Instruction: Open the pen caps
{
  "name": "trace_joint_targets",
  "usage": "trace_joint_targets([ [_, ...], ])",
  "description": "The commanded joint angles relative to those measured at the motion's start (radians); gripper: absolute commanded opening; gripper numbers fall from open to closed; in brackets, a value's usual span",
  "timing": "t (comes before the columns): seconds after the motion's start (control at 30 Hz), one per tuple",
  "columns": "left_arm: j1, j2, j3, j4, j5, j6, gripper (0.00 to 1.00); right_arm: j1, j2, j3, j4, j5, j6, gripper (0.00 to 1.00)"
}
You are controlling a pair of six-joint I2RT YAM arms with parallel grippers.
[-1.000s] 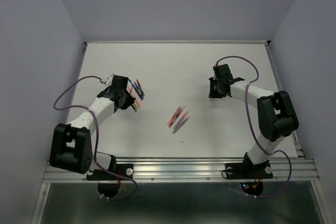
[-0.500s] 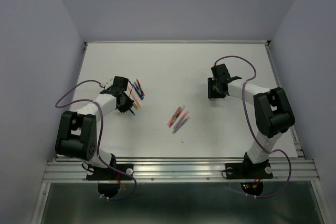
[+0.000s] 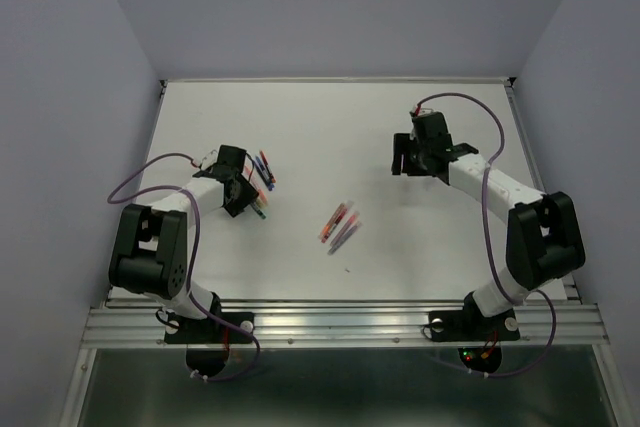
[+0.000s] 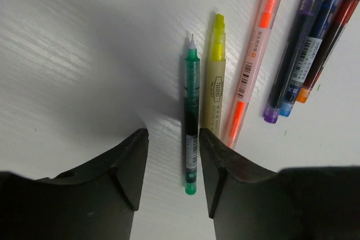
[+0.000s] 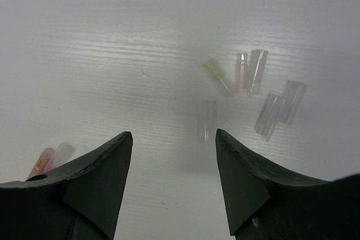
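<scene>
In the left wrist view an uncapped green pen [image 4: 192, 116] lies on the table, its tail end between the jaws of my open left gripper [image 4: 173, 139], close to the right finger [image 4: 216, 167]. Beside it lie a yellow pen [image 4: 214, 82], an orange pen [image 4: 253, 66] and purple, blue and red pens [image 4: 306, 49]. My right gripper [image 5: 172, 136] is open and empty above the table. Ahead of it lie several clear pen caps [image 5: 207, 119], one tinted yellow-green [image 5: 217, 76], one pinkish [image 5: 241, 71]. From the top, the left gripper [image 3: 241, 192] is at the left pen row [image 3: 263, 171] and the right gripper [image 3: 402, 159] is at the back right.
A small pile of pens [image 3: 340, 225] lies in the middle of the white table [image 3: 330, 127]; its ends show at the lower left of the right wrist view as blurred pen ends [image 5: 49, 158]. Walls close the table's sides and back.
Both grippers have opened. The left one has let go of the green pen, which now lies on the table. The right gripper has lifted and shifted towards the back.
</scene>
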Motion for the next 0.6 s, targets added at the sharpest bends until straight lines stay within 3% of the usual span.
trace_joint_targets([
  [0.0, 0.006, -0.013, 0.005, -0.011, -0.045, -0.003, 0.56, 0.006, -0.080, -0.014, 0.028, -0.047, 0.012, 0.68],
  [0.13, 0.006, -0.051, -0.007, -0.031, -0.039, 0.005, 0.57, 0.006, -0.124, -0.030, 0.035, -0.061, 0.015, 0.71],
  [0.2, 0.006, -0.102, -0.019, -0.043, -0.031, 0.011, 0.63, 0.006, -0.155, -0.034, 0.041, -0.062, 0.018, 0.74],
  [0.33, -0.008, -0.217, -0.032, -0.031, 0.035, 0.087, 0.86, 0.006, -0.215, -0.051, 0.057, -0.068, 0.022, 1.00],
  [0.4, -0.052, -0.280, -0.018, -0.008, 0.082, 0.157, 0.98, 0.006, -0.251, -0.063, 0.072, -0.084, 0.022, 1.00],
  [0.57, -0.274, -0.276, 0.080, 0.020, 0.119, 0.287, 0.99, 0.006, -0.302, -0.079, 0.092, -0.163, 0.016, 1.00],
])
